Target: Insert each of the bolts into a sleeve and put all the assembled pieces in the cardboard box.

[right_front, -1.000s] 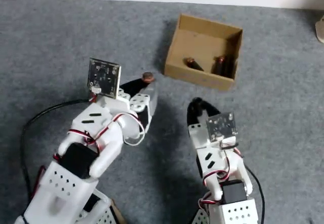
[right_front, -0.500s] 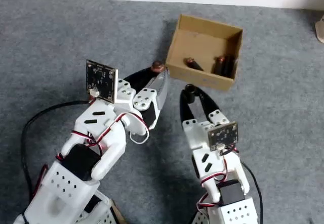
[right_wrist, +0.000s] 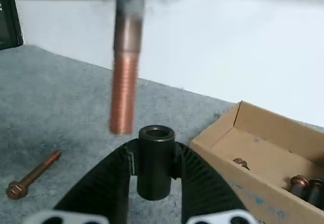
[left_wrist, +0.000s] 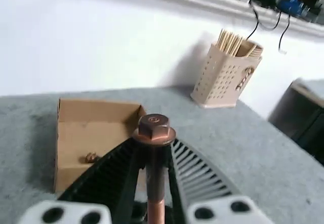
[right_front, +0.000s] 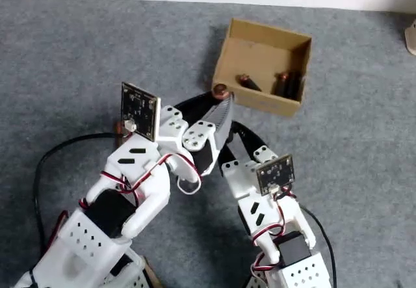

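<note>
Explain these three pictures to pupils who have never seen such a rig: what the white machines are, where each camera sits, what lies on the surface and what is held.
The white machines are two small robot arms, each ending in a black gripper. One picture looks down from a fixed camera; the other two come from cameras on the arms' wrists. The left gripper is shut on a copper bolt, head up. The right gripper is shut on a black sleeve, a short upright tube. The bolt's threaded end hangs near the sleeve's opening, not yet inside. On the grey carpet stands a cardboard box holding assembled pieces; another bolt lies loose.
</note>
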{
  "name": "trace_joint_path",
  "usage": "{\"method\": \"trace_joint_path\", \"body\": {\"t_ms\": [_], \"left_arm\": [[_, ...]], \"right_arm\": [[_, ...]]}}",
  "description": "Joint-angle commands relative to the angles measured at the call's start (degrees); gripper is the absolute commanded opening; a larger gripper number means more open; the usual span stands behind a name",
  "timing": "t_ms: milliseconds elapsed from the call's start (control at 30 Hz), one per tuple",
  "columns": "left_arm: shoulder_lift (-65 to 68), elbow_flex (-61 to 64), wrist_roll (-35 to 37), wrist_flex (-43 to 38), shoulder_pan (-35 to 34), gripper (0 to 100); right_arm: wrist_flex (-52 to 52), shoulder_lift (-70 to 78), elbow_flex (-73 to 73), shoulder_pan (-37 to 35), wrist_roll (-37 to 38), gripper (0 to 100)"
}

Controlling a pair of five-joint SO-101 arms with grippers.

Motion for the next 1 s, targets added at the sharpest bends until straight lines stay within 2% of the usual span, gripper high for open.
{"method": "trace_joint_path", "body": {"t_ms": [0, 400, 700, 967], "left_arm": [[-1.2, -0.9, 0.5, -3.1, 0.6, 1], [-1.2, 2.2, 0.4, -4.1, -1.4, 1], [-1.2, 5.9, -1.3, -7.3, -5.7, 1], [-1.2, 7.2, -2.9, -7.3, -5.9, 1]], "right_arm": [[0.1, -0.9, 8.0, -0.6, -0.8, 0.5], [0.0, -1.0, 8.0, -5.3, -0.8, 0.5], [-0.1, -1.0, 8.0, -5.2, -0.8, 0.5], [-0.1, -1.0, 8.0, -5.3, -0.8, 0.5]]}}
